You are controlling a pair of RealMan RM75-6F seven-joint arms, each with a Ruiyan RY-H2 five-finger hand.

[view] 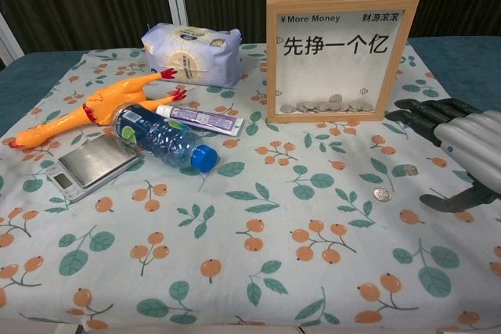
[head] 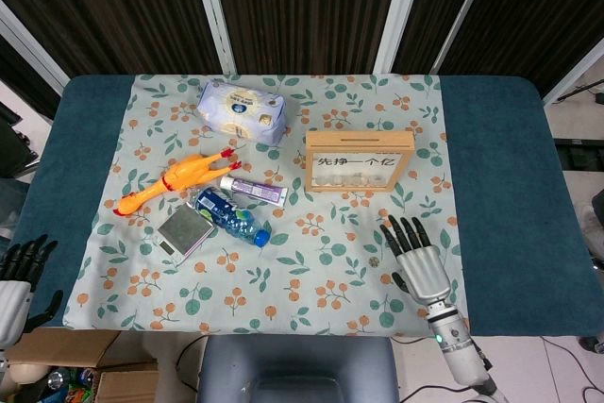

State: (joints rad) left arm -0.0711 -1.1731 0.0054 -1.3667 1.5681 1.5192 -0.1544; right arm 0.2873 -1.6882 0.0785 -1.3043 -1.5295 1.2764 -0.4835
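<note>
The left hand (head: 14, 280) shows only in the head view, at the counter's (head: 75, 139) near corner, fingers apparently spread and empty. The right hand (head: 418, 261) hovers flat, fingers apart, holding nothing, above two coins (view: 381, 194) that show clearly only in the chest view, before the frame (view: 338, 54).

We see our left hand (head: 14, 276) cut off by the head view's left edge. Our right hand (view: 462, 150) runs past the chest view's right edge. The small round coins (head: 374, 260) are too tiny to identify.
</note>
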